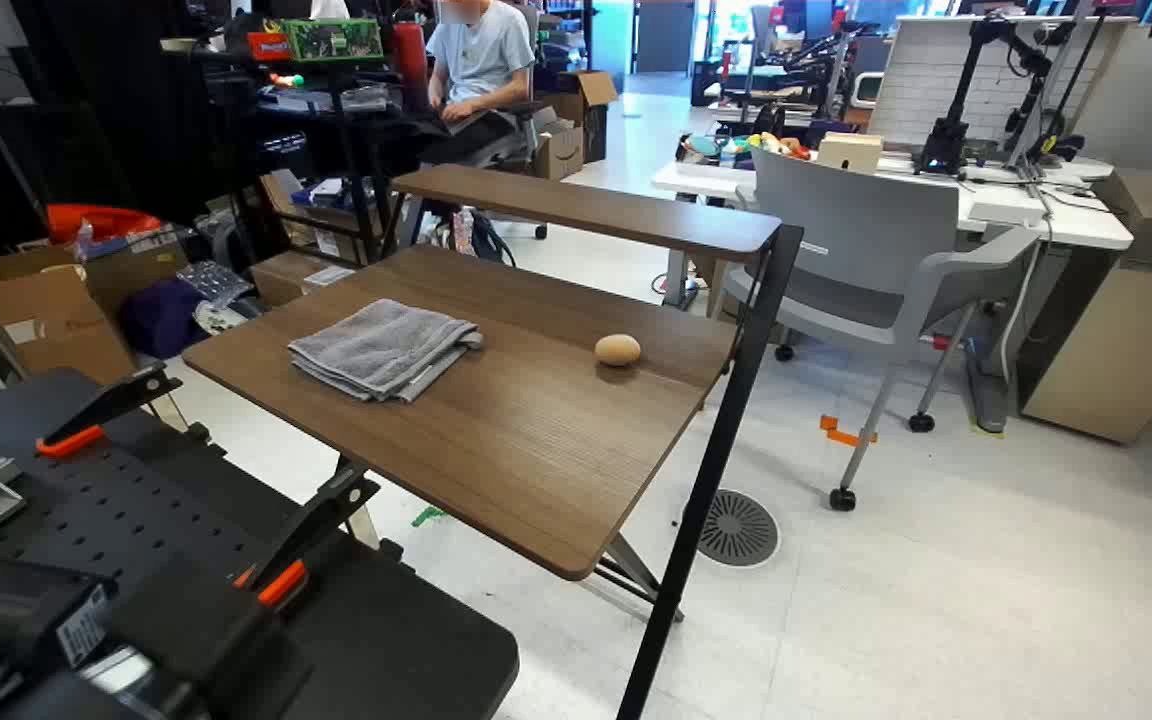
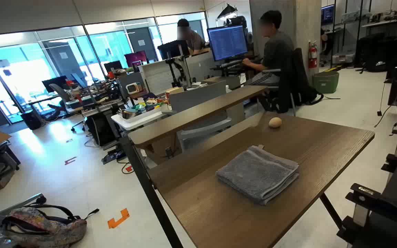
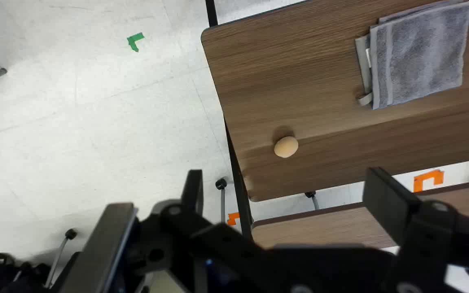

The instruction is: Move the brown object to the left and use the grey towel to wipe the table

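Observation:
The brown object [image 1: 618,350] is a small egg-shaped tan lump lying on the brown wood-look table [image 1: 526,440]. It also shows in an exterior view [image 2: 275,122] and in the wrist view [image 3: 286,147]. The grey towel [image 1: 384,348] lies folded in layers on the same table, apart from the brown object; it also shows in an exterior view [image 2: 258,174] and in the wrist view [image 3: 421,57]. My gripper [image 3: 285,175] is open and empty, seen only in the wrist view. Its fingers are wide apart above the table, with the brown object beyond the gap between them.
A raised wooden shelf [image 1: 586,208] runs along one long side of the table, also in the wrist view [image 3: 320,230]. A slanted black metal leg [image 1: 716,470] rises at the table's end. A black bench with clamps [image 1: 316,530] stands nearby. A grey chair [image 1: 856,250] stands behind the shelf.

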You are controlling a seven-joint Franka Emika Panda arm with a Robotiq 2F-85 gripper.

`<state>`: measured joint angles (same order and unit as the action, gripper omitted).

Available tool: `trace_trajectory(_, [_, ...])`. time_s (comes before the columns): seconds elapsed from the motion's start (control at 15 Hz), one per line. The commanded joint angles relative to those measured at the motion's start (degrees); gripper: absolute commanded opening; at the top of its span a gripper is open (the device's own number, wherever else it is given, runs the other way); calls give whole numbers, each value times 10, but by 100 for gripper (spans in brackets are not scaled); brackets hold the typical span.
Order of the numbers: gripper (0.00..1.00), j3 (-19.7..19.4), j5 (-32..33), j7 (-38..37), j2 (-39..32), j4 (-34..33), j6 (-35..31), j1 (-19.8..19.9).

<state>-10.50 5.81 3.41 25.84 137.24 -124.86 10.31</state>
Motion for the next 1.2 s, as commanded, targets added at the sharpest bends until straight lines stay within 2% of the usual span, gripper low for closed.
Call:
trace_trajectory(0.0, [100,2,-1,1,0,-2,2,2])
trace_trajectory(0.33, [100,2,-1,1,0,-3,2,2])
trace_trajectory(0.53, [100,37,-7,-96,-63,-40,-17,-1])
trace_trajectory(0.67, [100,59,-11,-181,-136,-63,-55,0])
trace_trajectory(0.87, [100,78,31,-301,-233,-86,-97,9])
trace_trajectory(0.93, [100,76,49,-328,-267,-100,-93,6])
trace_trajectory(1.0, [100,64,22,-278,-197,-58,-84,-8])
trace_trajectory(1.13, [100,58,35,-311,-257,-79,-94,-13])
